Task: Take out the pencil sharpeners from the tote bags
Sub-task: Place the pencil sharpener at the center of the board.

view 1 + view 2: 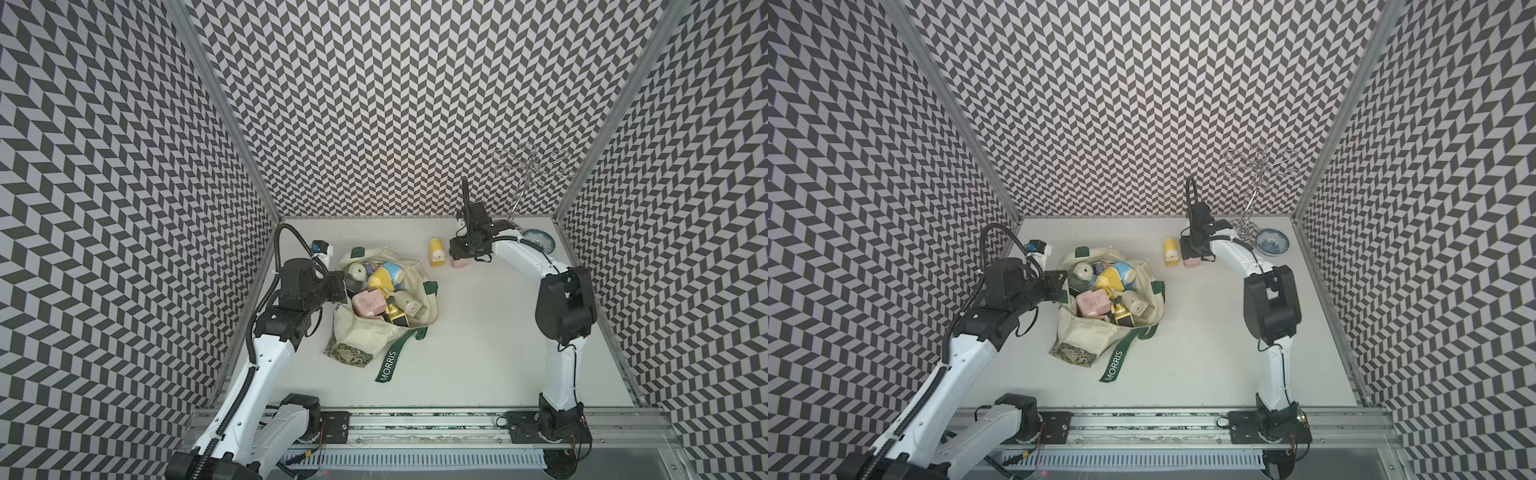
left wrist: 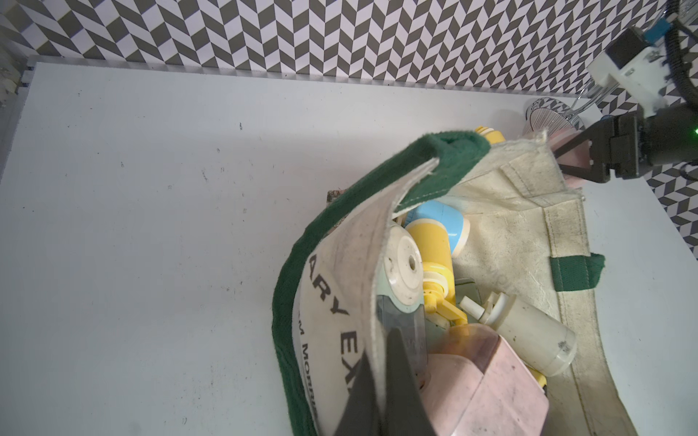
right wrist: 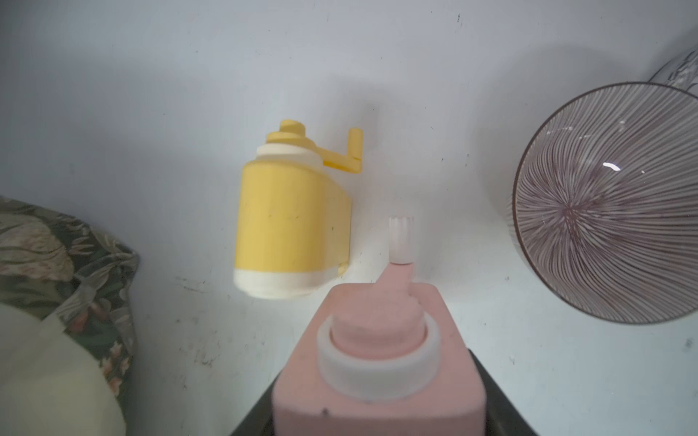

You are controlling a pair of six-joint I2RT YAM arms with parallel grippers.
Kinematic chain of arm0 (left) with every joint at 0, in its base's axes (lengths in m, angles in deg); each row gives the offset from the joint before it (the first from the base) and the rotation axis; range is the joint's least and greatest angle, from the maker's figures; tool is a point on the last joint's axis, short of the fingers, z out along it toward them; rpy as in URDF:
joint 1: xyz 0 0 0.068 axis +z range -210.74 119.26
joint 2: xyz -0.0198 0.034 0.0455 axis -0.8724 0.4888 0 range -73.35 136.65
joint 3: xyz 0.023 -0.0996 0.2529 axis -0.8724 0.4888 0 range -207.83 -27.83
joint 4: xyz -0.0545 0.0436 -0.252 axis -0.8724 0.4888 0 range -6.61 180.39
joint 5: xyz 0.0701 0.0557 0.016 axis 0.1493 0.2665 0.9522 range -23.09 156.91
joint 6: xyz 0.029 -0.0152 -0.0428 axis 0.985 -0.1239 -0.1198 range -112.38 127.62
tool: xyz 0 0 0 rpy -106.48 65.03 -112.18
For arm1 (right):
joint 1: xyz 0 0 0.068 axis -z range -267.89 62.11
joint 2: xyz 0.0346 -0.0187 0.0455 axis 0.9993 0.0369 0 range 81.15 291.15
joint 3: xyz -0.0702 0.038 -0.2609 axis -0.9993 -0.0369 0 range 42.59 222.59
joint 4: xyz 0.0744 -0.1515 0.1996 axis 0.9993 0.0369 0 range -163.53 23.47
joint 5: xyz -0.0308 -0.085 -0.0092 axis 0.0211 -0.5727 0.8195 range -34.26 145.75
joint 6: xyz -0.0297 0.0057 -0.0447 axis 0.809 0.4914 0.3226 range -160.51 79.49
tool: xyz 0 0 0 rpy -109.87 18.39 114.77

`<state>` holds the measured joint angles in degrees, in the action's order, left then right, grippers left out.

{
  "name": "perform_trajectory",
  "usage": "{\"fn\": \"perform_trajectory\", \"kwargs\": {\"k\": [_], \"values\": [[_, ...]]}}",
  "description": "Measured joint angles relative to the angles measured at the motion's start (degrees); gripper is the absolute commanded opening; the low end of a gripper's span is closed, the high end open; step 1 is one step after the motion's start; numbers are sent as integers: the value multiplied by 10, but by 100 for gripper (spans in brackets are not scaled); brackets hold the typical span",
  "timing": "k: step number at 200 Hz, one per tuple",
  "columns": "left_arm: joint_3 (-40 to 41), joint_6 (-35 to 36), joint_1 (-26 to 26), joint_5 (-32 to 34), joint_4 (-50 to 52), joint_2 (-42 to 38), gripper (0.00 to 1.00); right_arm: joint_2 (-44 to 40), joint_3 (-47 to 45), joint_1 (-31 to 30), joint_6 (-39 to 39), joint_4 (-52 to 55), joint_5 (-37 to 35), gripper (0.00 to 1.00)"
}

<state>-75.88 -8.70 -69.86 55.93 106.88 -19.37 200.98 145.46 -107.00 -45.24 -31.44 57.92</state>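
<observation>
right gripper (image 1: 459, 255): gripping pink sharpener (image 3: 377, 377); yellow sharpener (image 1: 436, 252) at its 9 o'clock, easy bump
left gripper (image 1: 340, 287): pinching tote bag (image 1: 365, 334) rim, could slip

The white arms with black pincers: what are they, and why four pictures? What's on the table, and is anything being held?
They are two robot arms fixed to a rail at the table's front edge, each ending in a two-finger gripper. Two pictures come from one camera pair overhead. The other two come from a small camera on each arm's wrist.

On the white table lies a cream tote bag holding several pastel pencil sharpeners. Also there are a yellow sharpener already out, a blue bowl, a striped bowl and a wire stand.

The left gripper is shut on the bag's rim, pinching the canvas. The right gripper holds a pink sharpener next to the yellow one.
</observation>
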Motion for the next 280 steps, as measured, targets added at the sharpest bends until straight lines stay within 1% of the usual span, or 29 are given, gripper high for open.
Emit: {"fn": "perform_trajectory", "kwargs": {"k": [54,90,130,165,189,220,248,280], "values": [[4,0,0,0,-5,-2,0,94,109,13,3,12,22,37],[4,0,0,0,-6,-2,0,131,137,13,-1,22,30,37],[5,0,0,0,-7,-2,0,140,139,13,-8,32,26,40],[5,2,0,0,-7,-2,0,141,140,13,-11,31,21,46],[5,2,0,0,-7,-2,0,142,141,13,-14,32,19,55],[5,2,0,0,-7,-2,0,143,142,13,-17,31,20,62],[5,2,0,0,-7,-2,0,143,142,13,-19,29,23,65],[5,2,0,0,-7,-2,0,142,142,13,-19,29,27,66]]}}
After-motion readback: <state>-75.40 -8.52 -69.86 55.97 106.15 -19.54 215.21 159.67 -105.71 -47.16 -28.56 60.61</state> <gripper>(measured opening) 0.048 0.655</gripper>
